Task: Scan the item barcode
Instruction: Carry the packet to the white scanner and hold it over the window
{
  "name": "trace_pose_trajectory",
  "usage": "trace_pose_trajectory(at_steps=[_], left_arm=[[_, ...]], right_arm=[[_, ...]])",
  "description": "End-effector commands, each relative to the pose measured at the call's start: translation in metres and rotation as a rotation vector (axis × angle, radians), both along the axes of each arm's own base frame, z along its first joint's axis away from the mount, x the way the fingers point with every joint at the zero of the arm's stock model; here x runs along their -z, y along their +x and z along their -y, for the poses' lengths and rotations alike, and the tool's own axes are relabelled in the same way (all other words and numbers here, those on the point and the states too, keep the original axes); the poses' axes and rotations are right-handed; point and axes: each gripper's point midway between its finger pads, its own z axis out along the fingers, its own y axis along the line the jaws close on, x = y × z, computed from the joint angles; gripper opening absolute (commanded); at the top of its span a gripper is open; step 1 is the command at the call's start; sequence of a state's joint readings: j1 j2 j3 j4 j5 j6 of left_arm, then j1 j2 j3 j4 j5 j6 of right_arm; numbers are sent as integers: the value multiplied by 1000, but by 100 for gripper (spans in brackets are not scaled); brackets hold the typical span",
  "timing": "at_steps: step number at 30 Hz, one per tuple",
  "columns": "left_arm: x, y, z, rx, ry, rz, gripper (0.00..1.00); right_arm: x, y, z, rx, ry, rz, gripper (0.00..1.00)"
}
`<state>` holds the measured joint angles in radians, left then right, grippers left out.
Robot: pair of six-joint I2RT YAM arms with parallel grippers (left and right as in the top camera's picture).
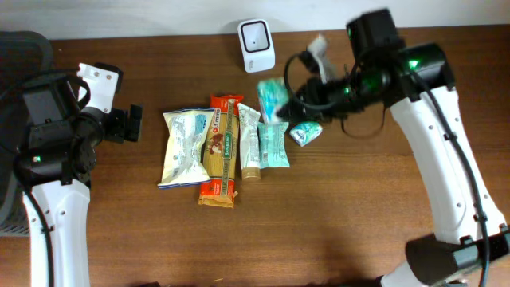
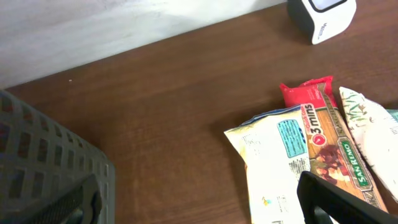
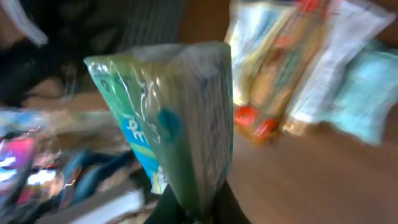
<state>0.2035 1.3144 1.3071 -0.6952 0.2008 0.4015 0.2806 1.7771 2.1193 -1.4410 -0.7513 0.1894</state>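
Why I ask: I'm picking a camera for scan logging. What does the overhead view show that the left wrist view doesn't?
Only overhead: the right gripper shut on a raised teal packet, plus a teal pouch and a small teal pack lying flat. Only left wrist: readable "3 mins" print on the red packet. Both: the grey bin, the white scanner, the white snack bag and the red packet.
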Motion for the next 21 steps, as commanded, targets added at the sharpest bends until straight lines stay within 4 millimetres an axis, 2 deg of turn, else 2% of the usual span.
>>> trace_pose_trajectory(at_steps=[1,4,6,11,15,17,21], left_arm=[[-5,-2,-1,6,15,15,99],[-5,-2,-1,6,15,15,99],[-5,-2,-1,6,15,15,99],[-5,-2,-1,6,15,15,99],[-5,-2,-1,6,15,15,99],[-5,-2,-1,6,15,15,99],[-5,-2,-1,6,15,15,99]], right_arm=[[4,52,15,165,-273,140,4],[22,108,24,285,-486,277,4],[46,164,32,406,-652,397,4],[95,248,31,489,-826,590,4],[135,287,17,477,-844,668,4],[162,307,8,495,-823,698,4],[203,323,-2,496,-810,708,4]])
